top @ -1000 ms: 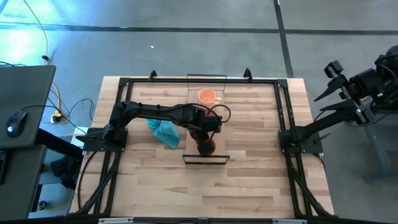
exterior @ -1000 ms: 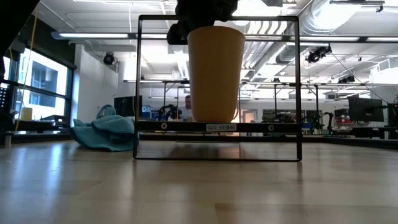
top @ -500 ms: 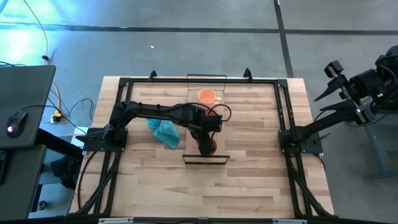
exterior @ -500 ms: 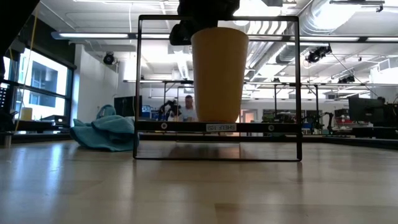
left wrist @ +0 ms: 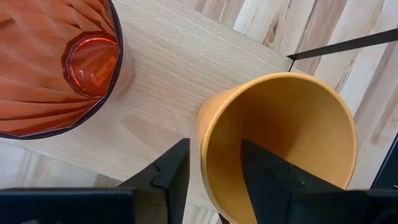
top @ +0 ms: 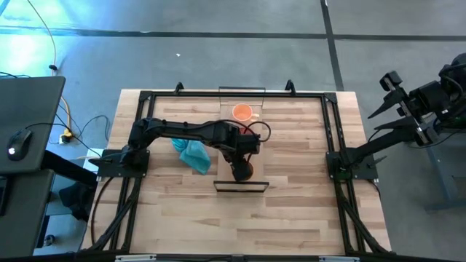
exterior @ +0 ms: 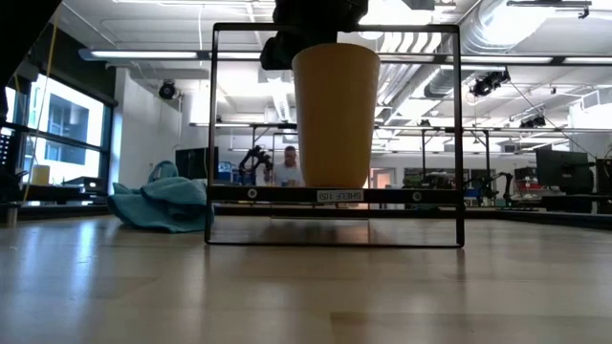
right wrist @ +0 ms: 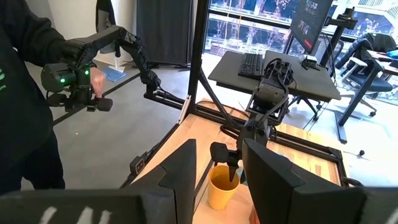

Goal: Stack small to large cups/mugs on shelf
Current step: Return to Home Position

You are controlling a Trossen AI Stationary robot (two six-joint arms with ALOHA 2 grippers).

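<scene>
As the amber-brown cup stands on the shelf, the left gripper, spread astride its rim, should rise straight clear before homing; the right gripper, spread, idles far from the shelf.

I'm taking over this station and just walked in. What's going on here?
The left hand is open astride the rim of a yellow cup, which stands on the shelf beside a red cup. An orange mug sits toward the shelf's other end. The right hand hangs open beyond the table's right side.
</scene>
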